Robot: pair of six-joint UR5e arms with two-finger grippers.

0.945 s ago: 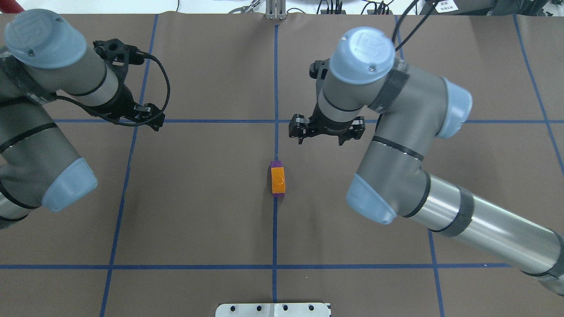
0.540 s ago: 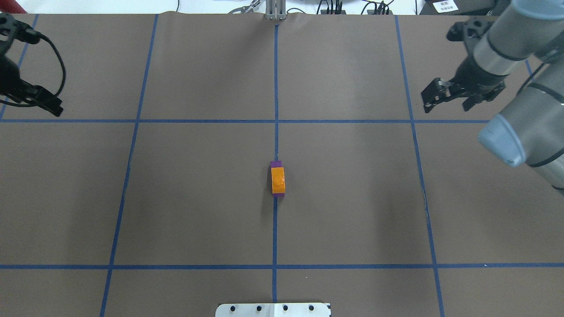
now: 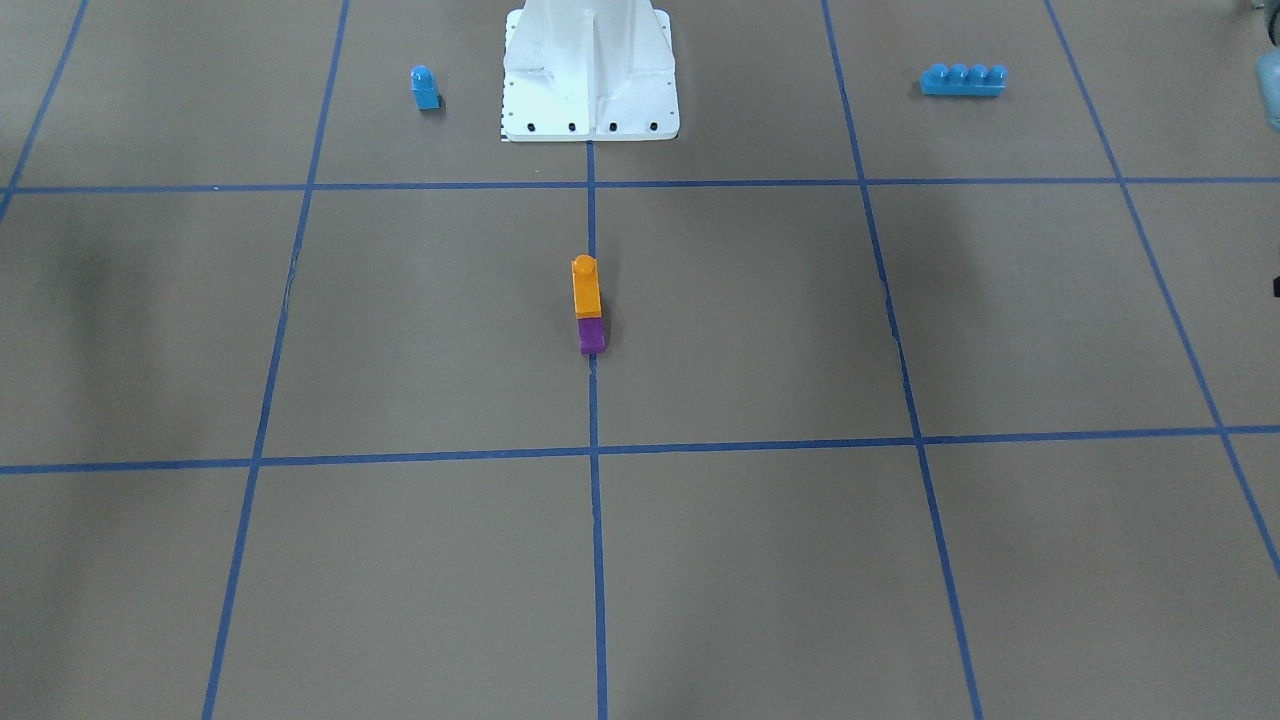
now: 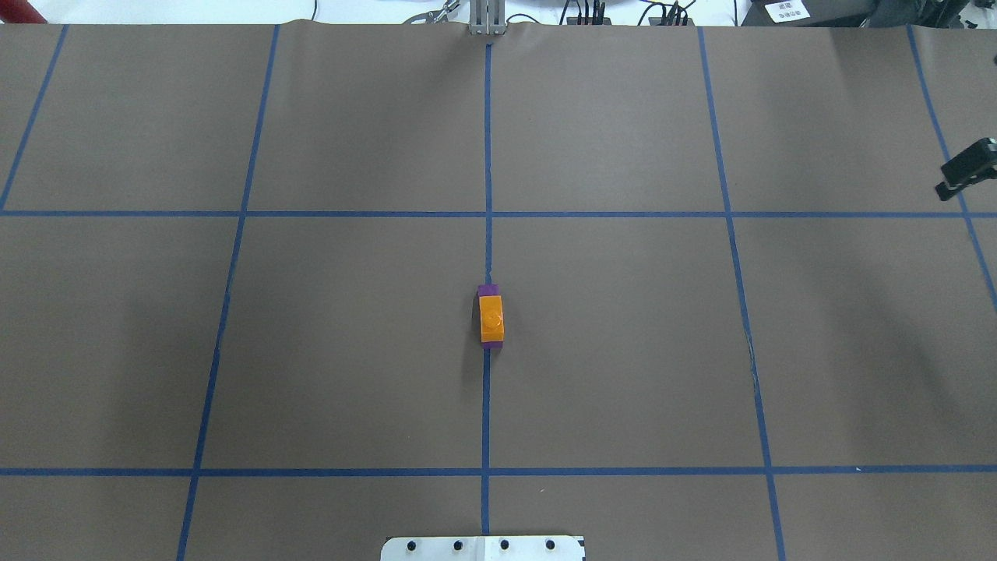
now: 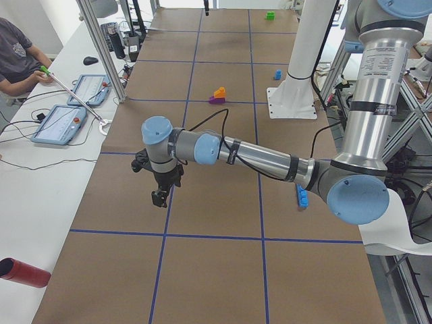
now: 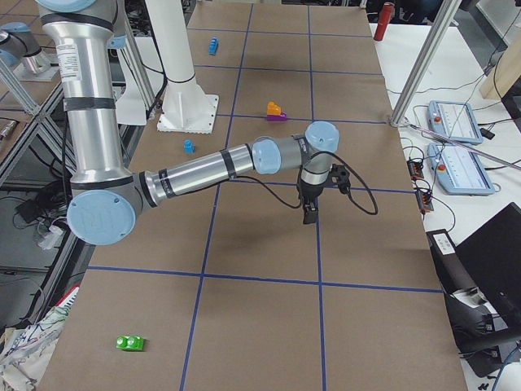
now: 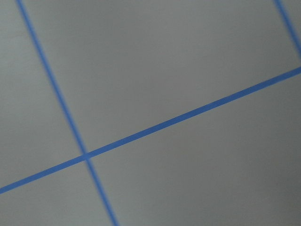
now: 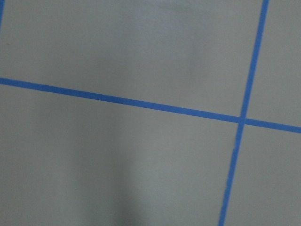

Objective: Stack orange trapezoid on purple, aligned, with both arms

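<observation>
The orange trapezoid (image 4: 491, 319) sits on top of the purple brick (image 4: 489, 291) at the table's centre, on the middle tape line. In the front-facing view the orange one (image 3: 586, 287) stands stud up on the purple one (image 3: 592, 336). Neither gripper touches them. My left gripper (image 5: 159, 200) shows only in the exterior left view, far from the stack, and it is open. My right gripper (image 6: 308, 217) hangs over the mat, well apart from the stack. Only a black part of it (image 4: 966, 167) shows at the overhead view's right edge. Both wrist views show only mat and tape.
A small blue single-stud brick (image 3: 425, 88) and a long blue four-stud brick (image 3: 963, 80) lie near the robot's white base (image 3: 590, 70). A green brick (image 6: 130, 343) lies at the table's right end. Operator tablets (image 5: 64, 125) sit on the side bench.
Both arms have swung outward from the centre: the left one has left the overhead view, and the right one is at its right edge. The orange-on-purple stack has not moved.
</observation>
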